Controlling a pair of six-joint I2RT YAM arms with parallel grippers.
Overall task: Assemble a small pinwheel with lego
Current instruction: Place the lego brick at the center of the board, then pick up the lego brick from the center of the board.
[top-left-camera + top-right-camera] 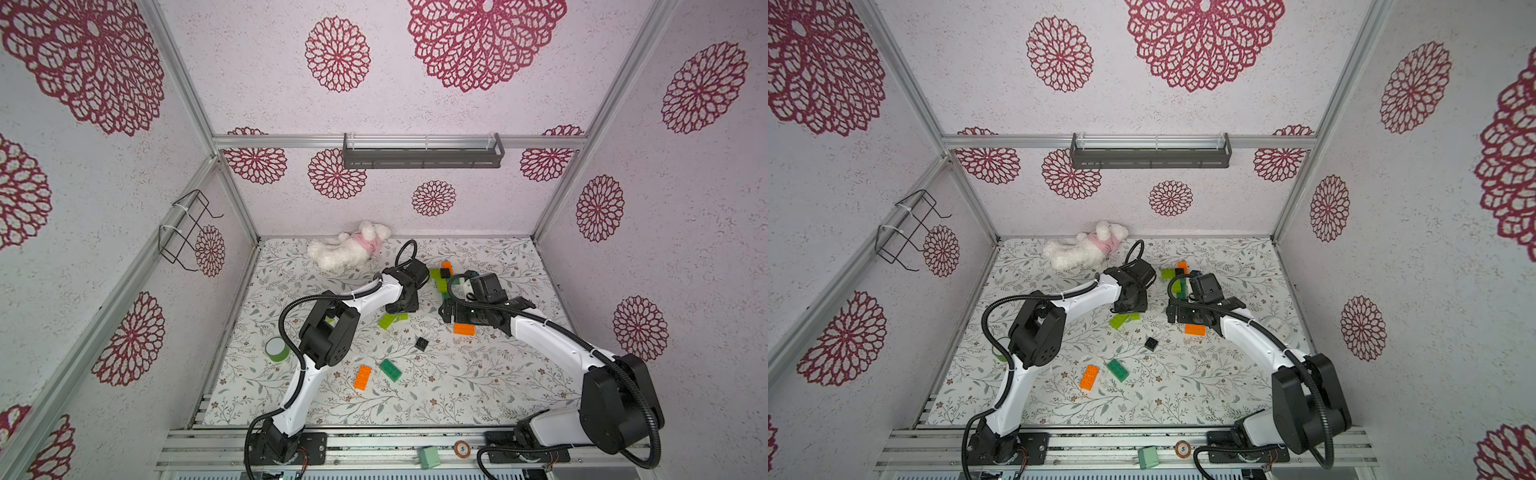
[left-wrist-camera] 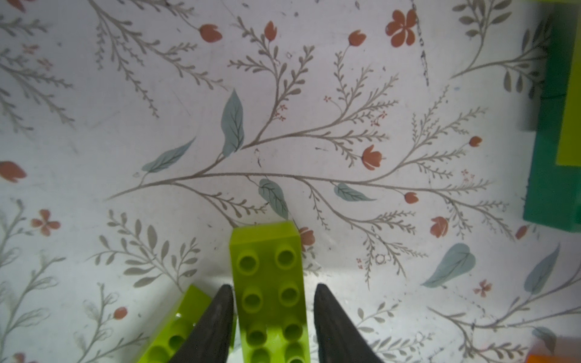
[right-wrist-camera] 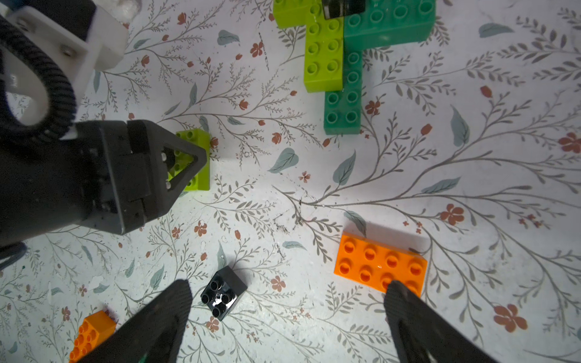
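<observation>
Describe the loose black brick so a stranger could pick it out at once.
Start midway on the floral table, between the left arm and the right arm. A lime green brick, an orange brick and a dark green brick ring the black brick, none touching it. They are oblong; it alone is small, square, four-studded.

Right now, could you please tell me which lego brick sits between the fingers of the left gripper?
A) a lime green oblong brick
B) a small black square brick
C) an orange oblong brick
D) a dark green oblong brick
A: the left wrist view shows a lime green brick, studs up, sitting inside the left gripper, with a slim gap on each side.
</observation>
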